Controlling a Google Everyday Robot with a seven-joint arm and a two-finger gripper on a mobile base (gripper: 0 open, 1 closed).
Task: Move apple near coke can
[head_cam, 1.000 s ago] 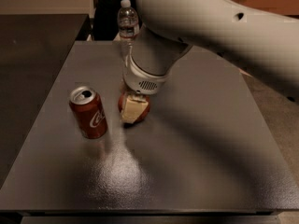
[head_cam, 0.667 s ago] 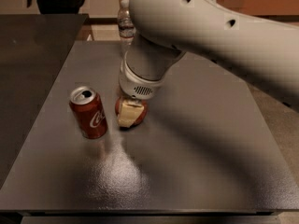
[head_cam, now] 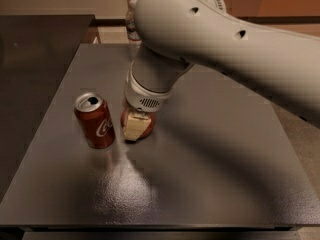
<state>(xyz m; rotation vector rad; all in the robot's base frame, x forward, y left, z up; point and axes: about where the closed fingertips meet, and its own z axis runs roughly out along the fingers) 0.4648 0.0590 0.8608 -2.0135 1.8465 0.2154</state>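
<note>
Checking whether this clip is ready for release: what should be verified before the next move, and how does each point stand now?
1. Apple near coke can: ok, beside it with a small gap.
2. Coke can upright: ok.
3. Gripper at the apple: ok, directly over it.
4. Gripper's hold on the apple: cannot tell, the wrist hides it.
5. Apple resting on the table: cannot tell.
6. Water bottle away from the apple: ok, at the far edge behind the arm.

Pale arm overhead, hand low, pointing straight down.
</note>
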